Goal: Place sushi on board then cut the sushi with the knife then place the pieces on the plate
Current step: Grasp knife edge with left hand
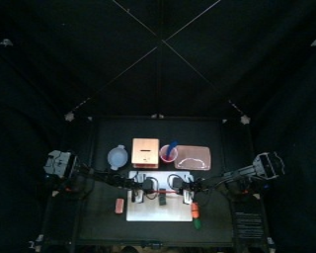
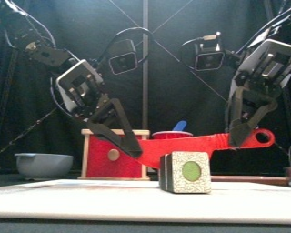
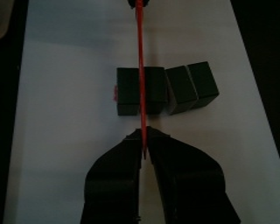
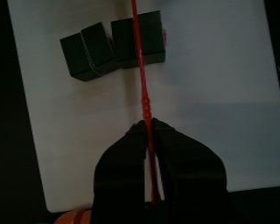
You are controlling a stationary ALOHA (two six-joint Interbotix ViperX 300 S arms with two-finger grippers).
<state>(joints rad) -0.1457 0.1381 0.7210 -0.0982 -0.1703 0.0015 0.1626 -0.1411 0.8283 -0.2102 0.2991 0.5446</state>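
top: high, far, downward | front: table-level, near | wrists: close overhead | shared: white cutting board [image 2: 145, 200]

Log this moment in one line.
step: cutting | left tool, right tool: gripping knife ends | knife: over sushi | sushi: on board

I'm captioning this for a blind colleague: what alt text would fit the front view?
The left tool and right tool hold a red knife level between them, just over a sushi roll on the white board. Behind stand a wooden box and a blue-grey bowl.
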